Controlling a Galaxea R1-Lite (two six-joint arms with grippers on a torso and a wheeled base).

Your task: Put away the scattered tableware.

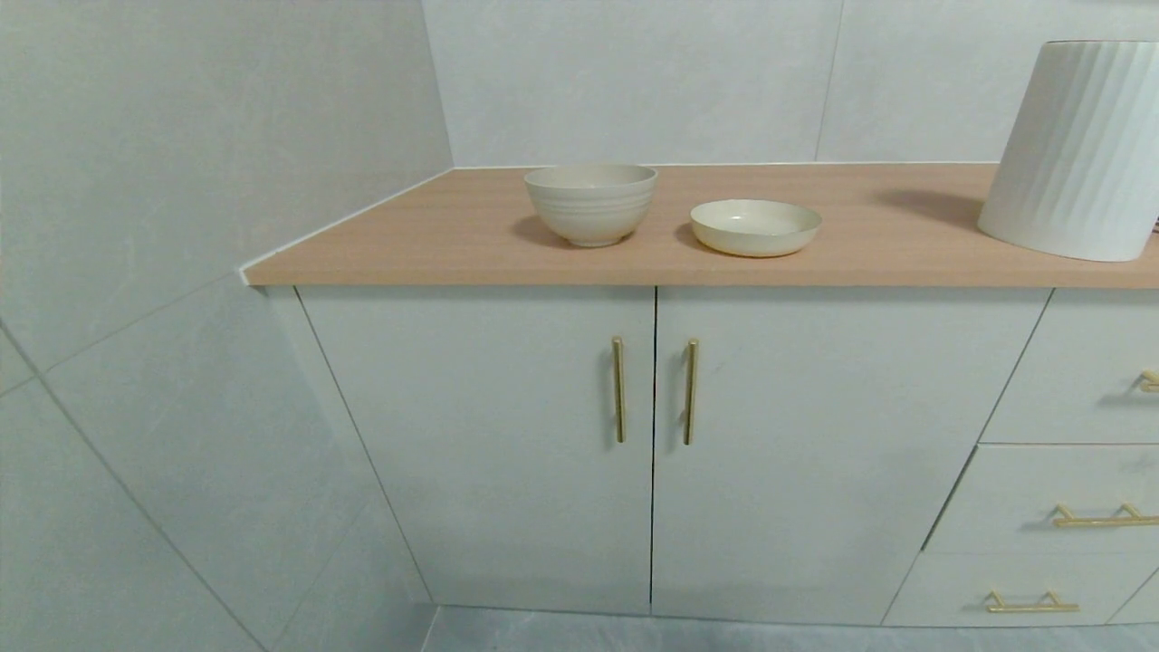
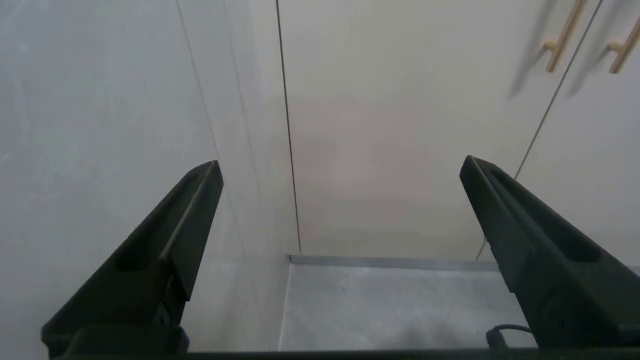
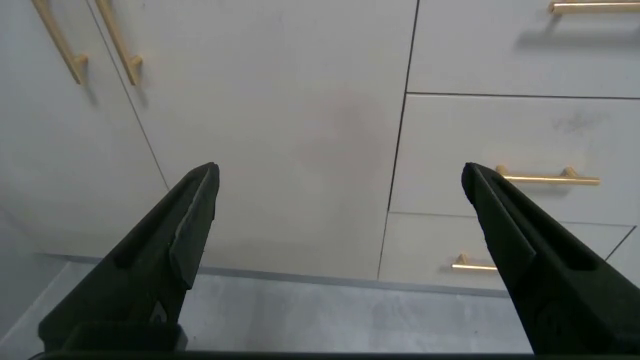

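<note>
A deep beige ribbed bowl stands on the wooden countertop, left of a shallow cream dish. Below them the cabinet's two doors are closed, each with a gold bar handle near the middle seam. My left gripper hangs low, open and holding nothing, facing the left cabinet door and the floor. My right gripper is also open with nothing in it, facing the right door and the drawers.
A tall white ribbed container stands at the counter's right end. Drawers with gold handles stack to the right of the doors. A tiled wall closes off the left side. Grey floor lies below.
</note>
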